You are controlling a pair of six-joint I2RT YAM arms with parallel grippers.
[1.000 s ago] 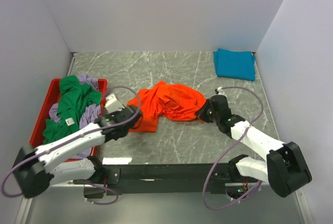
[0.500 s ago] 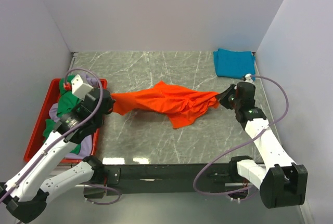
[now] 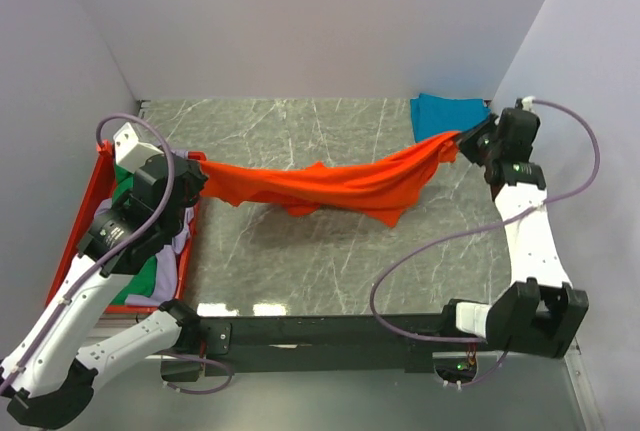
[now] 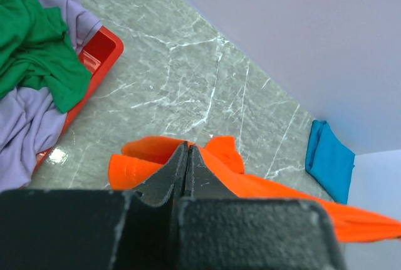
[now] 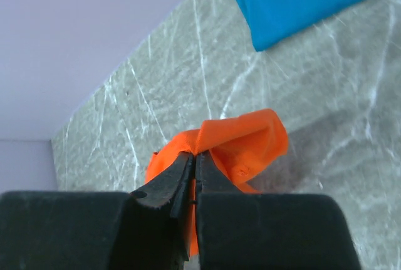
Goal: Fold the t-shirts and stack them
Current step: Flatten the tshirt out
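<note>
Top external view: I hold the bright orange cloth t-shirt (image 3: pixel 330 183) strung across the middle of the frame. It hangs clear of the grey marble tabletop (image 3: pixel 300 271) and sags in a loose fold near its centre. My left gripper (image 3: pixel 192 179) is pinched tight on one end at centre left, just over the edge of the shallow red plastic tray (image 3: pixel 72 241). My right gripper (image 3: pixel 468 141) is clamped on the other end at upper right, close beside the teal-blue t-shirt (image 3: pixel 450 121).

That teal shirt lies folded flat in the upper right corner, so I judge one shirt finished. The orange one is only stretched out in the air, not laid flat, with no fold made.

In the left wrist view, the rumpled green t-shirt (image 4: pixel 31 38) and the pale lavender t-shirt (image 4: pixel 25 126) lie heaped in the tray at the left edge. By my reckoning most of the job remains: three shirts to fold, and the stack to build.
</note>
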